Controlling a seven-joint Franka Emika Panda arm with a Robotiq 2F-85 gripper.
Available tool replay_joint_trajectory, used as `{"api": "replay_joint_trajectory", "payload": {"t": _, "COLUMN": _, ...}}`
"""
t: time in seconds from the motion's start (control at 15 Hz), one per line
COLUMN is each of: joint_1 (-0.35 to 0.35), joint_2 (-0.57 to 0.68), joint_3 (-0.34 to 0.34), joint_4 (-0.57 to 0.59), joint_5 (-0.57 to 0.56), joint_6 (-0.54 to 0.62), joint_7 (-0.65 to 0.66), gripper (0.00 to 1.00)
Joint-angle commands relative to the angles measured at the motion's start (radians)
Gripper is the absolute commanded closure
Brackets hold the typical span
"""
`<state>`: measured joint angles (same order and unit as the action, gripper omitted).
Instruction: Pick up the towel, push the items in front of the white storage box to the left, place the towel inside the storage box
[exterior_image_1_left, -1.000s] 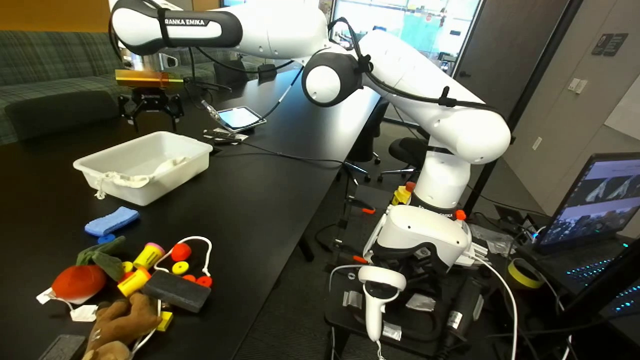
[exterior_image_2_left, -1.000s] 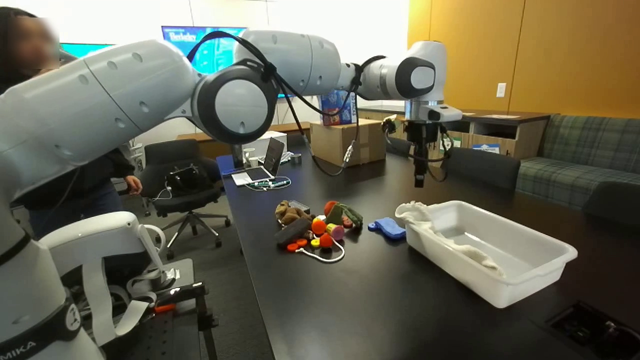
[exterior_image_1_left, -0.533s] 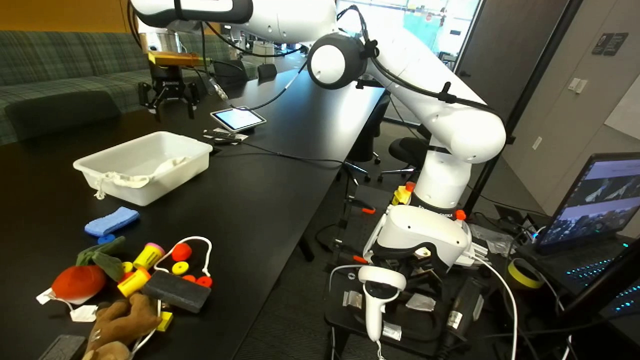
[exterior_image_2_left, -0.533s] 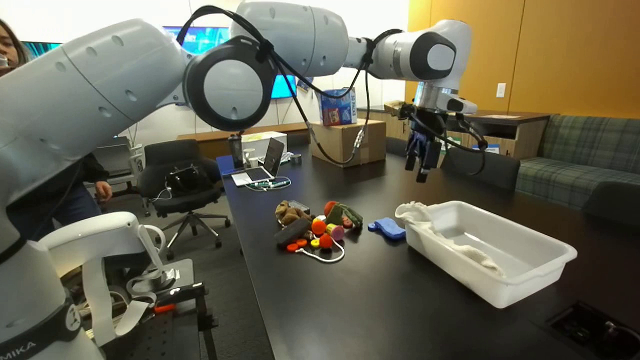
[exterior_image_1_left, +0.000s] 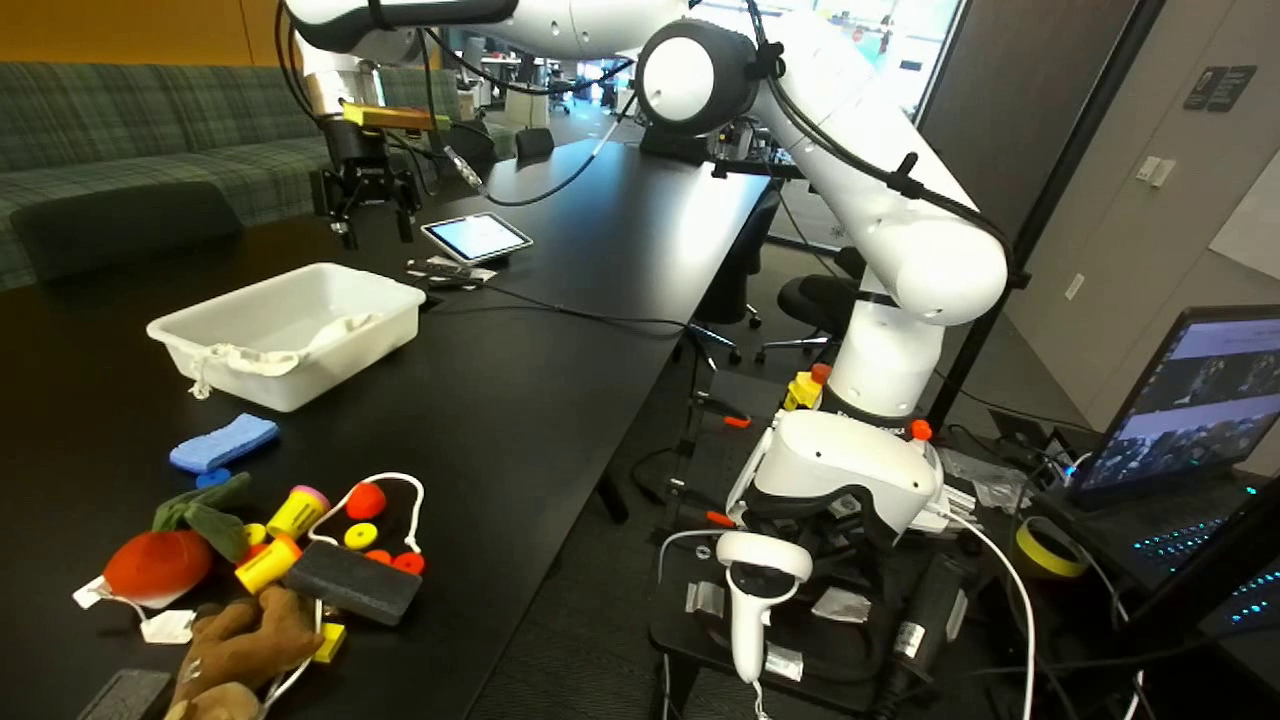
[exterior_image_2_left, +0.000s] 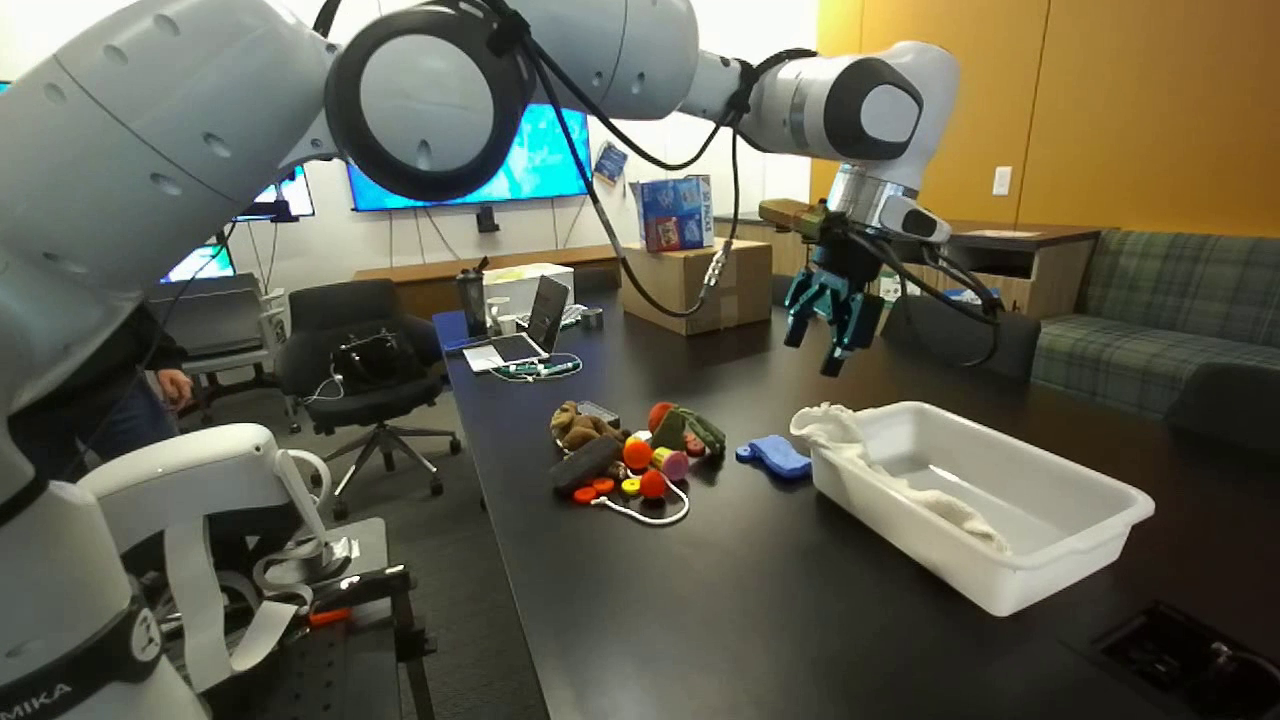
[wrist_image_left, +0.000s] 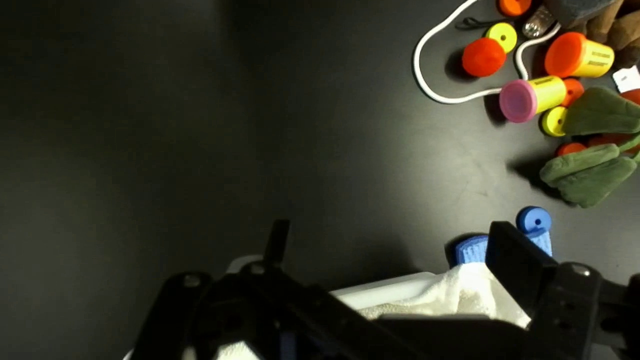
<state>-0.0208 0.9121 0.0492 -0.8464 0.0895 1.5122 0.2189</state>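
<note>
Perhaps the overhanging white cloth towel (exterior_image_2_left: 838, 430) is needing gentle tucking; the black two-fingered gripper (exterior_image_2_left: 815, 348) is hovering, jaws apart.

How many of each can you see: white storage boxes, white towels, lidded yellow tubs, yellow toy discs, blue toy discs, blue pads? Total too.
White storage box: 1
White towel: 1
Lidded yellow tubs: 2
Yellow toy discs: 2
Blue toy disc: 1
Blue pad: 1
Total visible: 8
</note>
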Motion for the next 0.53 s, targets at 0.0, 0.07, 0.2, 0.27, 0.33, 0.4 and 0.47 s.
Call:
{"api": "replay_joint_trajectory", "payload": {"t": 0.0, "joint_1": 0.008, "joint_2": -0.141, "joint_3": -0.001, "joint_4": -0.243, "joint_5": -0.004, "joint_6": 0.228, "joint_7": -0.025, "gripper": 0.00}}
{"api": "replay_joint_trajectory", "payload": {"t": 0.07, "joint_1": 0.012, "joint_2": -0.160, "joint_3": -0.004, "joint_4": -0.288, "joint_5": -0.005, "joint_6": 0.306, "joint_7": -0.018, "gripper": 0.00}}
{"api": "replay_joint_trajectory", "payload": {"t": 0.2, "joint_1": 0.016, "joint_2": -0.199, "joint_3": -0.003, "joint_4": -0.382, "joint_5": 0.002, "joint_6": 0.453, "joint_7": -0.004, "gripper": 0.00}}
{"api": "replay_joint_trajectory", "payload": {"t": 0.27, "joint_1": 0.026, "joint_2": -0.218, "joint_3": -0.018, "joint_4": -0.425, "joint_5": 0.019, "joint_6": 0.517, "joint_7": -0.001, "gripper": 0.00}}
{"api": "replay_joint_trajectory", "payload": {"t": 0.33, "joint_1": 0.023, "joint_2": -0.124, "joint_3": -0.017, "joint_4": -0.272, "joint_5": 0.013, "joint_6": 0.403, "joint_7": -0.010, "gripper": 0.00}}
{"api": "replay_joint_trajectory", "payload": {"t": 0.4, "joint_1": 0.024, "joint_2": -0.141, "joint_3": -0.017, "joint_4": -0.313, "joint_5": 0.014, "joint_6": 0.451, "joint_7": -0.010, "gripper": 0.00}}
{"api": "replay_joint_trajectory", "payload": {"t": 0.47, "joint_1": 0.026, "joint_2": -0.154, "joint_3": -0.018, "joint_4": -0.341, "joint_5": 0.014, "joint_6": 0.473, "joint_7": -0.010, "gripper": 0.00}}
